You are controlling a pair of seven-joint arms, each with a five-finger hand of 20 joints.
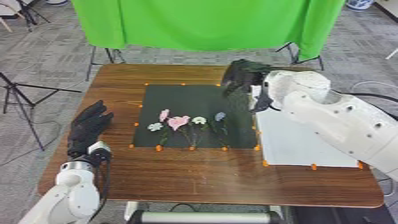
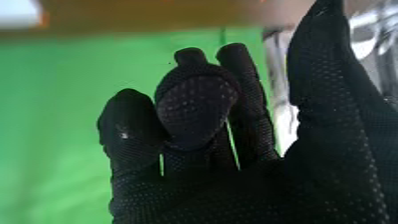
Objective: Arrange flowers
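- The flowers lie on the black sheet [image 1: 182,97], in its half that is nearer to the robot. Their heads are small and the stems are thin and green.
- Of flower heads I count five in total: two are pink, two are whitish, one is blue-violet.
- The first pink flower [image 1: 163,115] is narrow and long; the second pink flower [image 1: 179,122] is wider, with a shape a little like a heart.
- One whitish flower [image 1: 155,127] is at the left end of the group, and the other whitish flower [image 1: 199,120] is between the wider pink one and the blue-violet flower [image 1: 220,116].
- Of sheets there are two: the black one, and one white sheet [image 1: 311,145] on its right. Both are on one brown table [image 1: 178,175].
- Orange pieces are placed along the edges of these sheets, several of them.
- The right hand [image 1: 244,79] is above the far right corner of the black sheet. In the right wrist view, the fingers of this hand [image 2: 204,195] are mostly extended, one bends forward, and the thumb stands wide from them. They hold nothing.
- The left hand [image 1: 87,127] is at the left side of the table, apart from the flowers, with its fingers stretched forward.
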